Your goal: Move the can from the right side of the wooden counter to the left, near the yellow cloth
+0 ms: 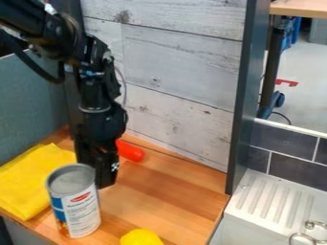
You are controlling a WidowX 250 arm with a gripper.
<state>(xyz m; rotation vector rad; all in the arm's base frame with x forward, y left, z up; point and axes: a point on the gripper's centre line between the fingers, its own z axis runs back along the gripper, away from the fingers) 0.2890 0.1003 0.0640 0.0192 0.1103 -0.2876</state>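
Item: my black two-finger gripper [104, 178], open or closed I cannot tell, near one upright white-and-blue cylindrical can [81, 213] on the brown wooden counter [163, 194]. Also: yellow cloth [28, 179]; rounded orange-red object [131, 151].

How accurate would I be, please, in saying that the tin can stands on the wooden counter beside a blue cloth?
The cloth is yellow, not blue, as the camera view shows; the tin can does stand beside it on the wooden counter.
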